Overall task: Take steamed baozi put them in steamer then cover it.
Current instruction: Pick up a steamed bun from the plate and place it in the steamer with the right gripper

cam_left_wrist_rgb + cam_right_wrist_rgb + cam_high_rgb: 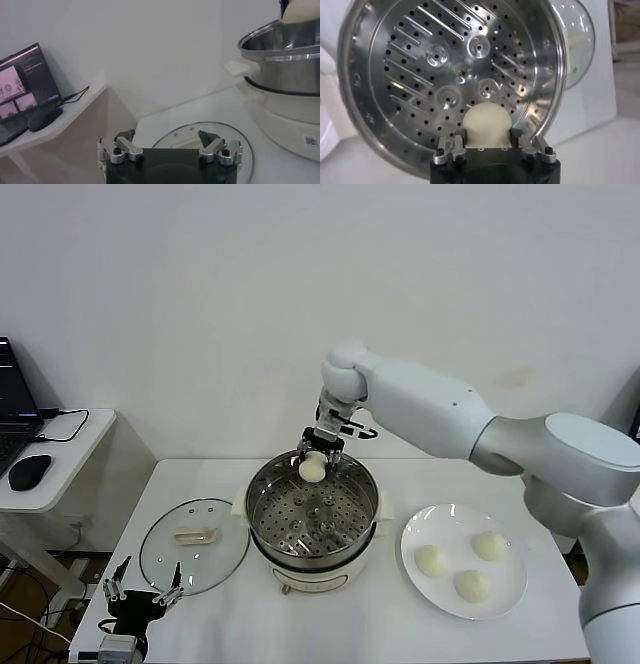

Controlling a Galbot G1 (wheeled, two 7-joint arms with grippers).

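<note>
My right gripper (314,454) hangs over the far rim of the steamer (262,489), shut on one steamed baozi (313,468). In the right wrist view that cream-white bun (487,122) sits between the fingers (458,137), above the steamer's perforated floor (445,65), which holds nothing. Three more baozi (432,561) (489,545) (472,586) lie on the white plate (510,589) to the right. The glass cover (165,569) lies flat on the table left of the pot, its handle (195,534) up. My left gripper (140,594) rests open at the table's front left, near the cover (240,145).
The steamer stands on a cream-white pot base (310,574) with side handles. A side table at the far left carries a laptop (12,409) and a black mouse (28,472). A white wall lies behind the table.
</note>
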